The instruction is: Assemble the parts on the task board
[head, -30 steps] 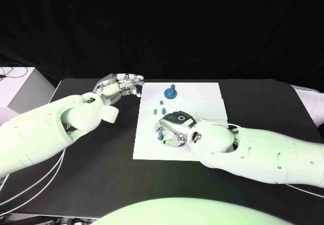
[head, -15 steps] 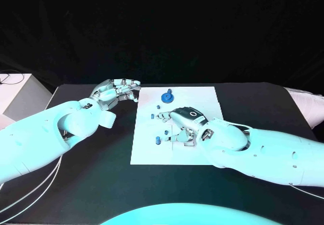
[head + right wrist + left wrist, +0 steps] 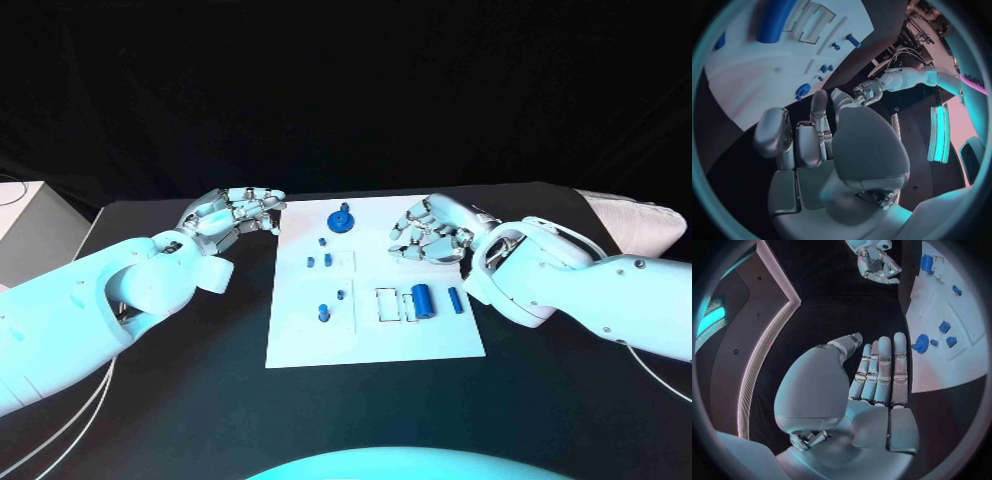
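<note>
The board (image 3: 372,345) is a flat, matte white rectangular plate lying in the middle of the black table (image 3: 216,400). Near its far edge sits a round blue disc (image 3: 342,221) with a small knob on top. Below that lie several little blue pegs (image 3: 327,260), short and blocky, set in a loose cluster. Nearer the robot a small upright blue pin (image 3: 323,313) stands on the plate, and to its side are two outlined rectangular recesses (image 3: 388,304). Just beside them lies a smooth blue cylinder (image 3: 421,299) on its side, with a thinner blue rod (image 3: 453,299) next to it.

The left hand (image 3: 238,210), silver and segmented, hovers at the board's far left corner, over the table edge rather than on any part. Its fingers lie straight and close together, thumb apart, and it holds nothing. The right hand (image 3: 430,231) hangs above the board's far right area, fingers curled inward toward the palm, with nothing between them. Both arms are glossy white shells.
</note>
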Robot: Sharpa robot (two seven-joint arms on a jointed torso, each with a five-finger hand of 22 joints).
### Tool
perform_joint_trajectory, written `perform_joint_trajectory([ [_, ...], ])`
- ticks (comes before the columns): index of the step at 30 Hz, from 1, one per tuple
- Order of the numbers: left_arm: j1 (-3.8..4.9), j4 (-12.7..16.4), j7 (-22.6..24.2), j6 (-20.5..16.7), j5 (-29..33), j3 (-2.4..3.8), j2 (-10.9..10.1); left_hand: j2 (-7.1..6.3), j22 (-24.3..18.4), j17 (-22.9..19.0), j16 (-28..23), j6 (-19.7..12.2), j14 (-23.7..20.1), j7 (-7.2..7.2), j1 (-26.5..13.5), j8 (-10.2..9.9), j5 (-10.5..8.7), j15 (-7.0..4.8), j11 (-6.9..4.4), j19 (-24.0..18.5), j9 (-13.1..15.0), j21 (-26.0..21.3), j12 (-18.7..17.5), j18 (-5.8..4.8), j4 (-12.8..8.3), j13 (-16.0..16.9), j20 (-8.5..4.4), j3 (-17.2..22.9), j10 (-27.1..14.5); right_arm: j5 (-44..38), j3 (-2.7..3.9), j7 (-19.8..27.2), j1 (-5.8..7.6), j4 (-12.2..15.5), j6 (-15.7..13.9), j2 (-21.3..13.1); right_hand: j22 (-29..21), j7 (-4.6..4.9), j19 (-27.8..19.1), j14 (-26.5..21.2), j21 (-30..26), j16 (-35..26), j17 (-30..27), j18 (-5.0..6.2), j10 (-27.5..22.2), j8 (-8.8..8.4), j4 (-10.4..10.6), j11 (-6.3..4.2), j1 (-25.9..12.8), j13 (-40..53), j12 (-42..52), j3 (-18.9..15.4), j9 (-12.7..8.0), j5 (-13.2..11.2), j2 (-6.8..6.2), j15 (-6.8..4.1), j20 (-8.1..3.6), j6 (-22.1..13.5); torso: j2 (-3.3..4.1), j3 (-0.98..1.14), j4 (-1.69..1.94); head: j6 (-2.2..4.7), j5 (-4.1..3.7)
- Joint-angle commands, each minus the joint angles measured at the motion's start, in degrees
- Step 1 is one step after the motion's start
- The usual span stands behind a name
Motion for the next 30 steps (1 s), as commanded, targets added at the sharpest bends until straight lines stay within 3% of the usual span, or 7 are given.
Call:
perform_joint_trajectory([
  [1, -0.21, 0.0, 0.4, 1.2, 0.2, 0.01, 0.1, 0.18, -0.1, -0.1, -0.4, -0.1, 0.0, 0.37, 0.2, 0.3, 0.01, 0.39, 0.0, 0.4, -0.1, -0.3, 0.3, 0.75, 0.0, 0.0, -0.12, -0.3, -0.3, 7.1, -0.02, -8.0, 0.5, 0.6, 9.6, -1.6, 4.7, -0.58, 1.4, 2.8, 6.2, 5.0, 11.7, -2.14, 4.5, 1.94, 0.3, -0.97, -5.4, 35.7, 33.8, -2.3, 3.0, 4.2, 1.4, -0.9, -0.03, 0.0, -0.3, 0.05, -0.13, -0.02, -0.72],
  [2, -0.24, 0.0, 0.4, 1.3, 0.2, 0.01, 0.1, 0.18, -0.1, -0.1, -0.4, -0.1, 0.0, 0.37, 0.2, 0.3, 0.01, 0.39, 0.0, 0.4, -0.1, -0.3, 0.3, 0.75, 0.0, 0.0, -0.12, -0.3, -0.3, 6.8, -0.03, -9.4, 0.59, 0.8, 10.6, -2.1, 6.1, -0.89, 1.8, 3.3, 8.0, 6.3, 15.1, -2.26, 5.7, 2.56, 0.7, -0.84, -7.2, 40.3, 37.7, -3.3, 4.1, 4.2, 2.23, -0.36, -0.46, 0.0, -0.25, 0.03, -0.11, 0.0, -0.86],
  [6, -0.36, 0.0, 0.3, 1.3, 0.2, 0.01, 0.0, 0.18, -0.1, -0.1, -0.4, -0.1, 0.0, 0.37, 0.2, 0.3, 0.01, 0.39, 0.0, 0.4, -0.1, -0.3, 0.3, 0.75, 0.0, 0.0, -0.12, -0.3, -0.3, 5.9, -0.07, -16.1, 0.84, 1.7, 14.8, -4.4, 10.3, -1.35, 3.0, 4.6, 13.8, 9.0, 22.8, -3.38, 9.2, 4.0, 0.4, -0.96, -8.7, 48.2, 44.4, -5.2, 6.4, 4.4, 2.72, -0.69, -0.41, 0.5, -0.09, -0.01, -0.06, 0.11, -1.22],
  [13, -0.45, 0.1, 0.3, 1.2, 0.2, 0.0, -0.1, 0.23, -0.2, -0.1, -0.4, -0.1, 0.0, 0.35, 0.2, 0.3, 0.03, 0.39, -0.02, 0.4, -0.1, -0.4, 0.3, 0.75, 0.1, 0.0, -0.12, -0.3, -0.3, 5.5, -0.68, -23.3, 0.6, 3.0, 18.5, -6.2, 12.1, -1.74, 3.5, 5.3, 16.3, 10.3, 27.0, -3.82, 10.1, 5.22, 0.5, -1.24, -10.6, 50.2, 46.0, -7.8, 8.5, 4.7, 3.12, -0.86, -0.52, 0.8, -0.14, -0.01, -0.24, 0.04, -1.47],
  [22, -0.51, -0.1, 0.3, 1.4, 0.2, 0.0, 0.1, 0.23, -0.2, -0.1, -0.4, -0.1, 0.0, 0.35, 0.2, 0.3, 0.03, 0.39, -0.02, 0.4, -0.1, -0.4, 0.3, 0.75, 0.1, 0.0, -0.12, -0.3, -0.3, 4.8, -1.17, -27.6, -0.85, 3.6, 18.2, -4.9, 13.2, -2.05, 3.7, 5.6, 17.7, 10.7, 28.4, -4.07, 10.3, 6.39, 0.5, -1.49, -13.2, 50.7, 46.2, -11.4, 10.5, 4.8, 3.22, -1.03, -0.64, 0.9, -0.17, -0.14, -0.1, -0.2, -1.85],
  [30, -0.55, -0.1, 0.3, 1.4, 0.2, 0.0, 0.0, 0.23, -0.2, -0.1, -0.4, -0.1, 0.0, 0.35, 0.2, 0.3, 0.03, 0.39, -0.02, 0.4, -0.1, -0.4, 0.3, 0.75, 0.1, 0.0, -0.12, -0.3, -0.3, 3.7, -1.26, -28.6, -2.2, 2.2, 16.9, -2.8, 13.2, -2.08, 3.6, 5.6, 17.6, 10.7, 28.4, -4.05, 10.1, 6.62, 0.6, -1.51, -13.9, 50.5, 45.9, -12.4, 11.0, 4.9, 3.33, -1.05, -0.65, 0.8, -0.01, -0.08, -0.01, -0.46, -1.72],
])
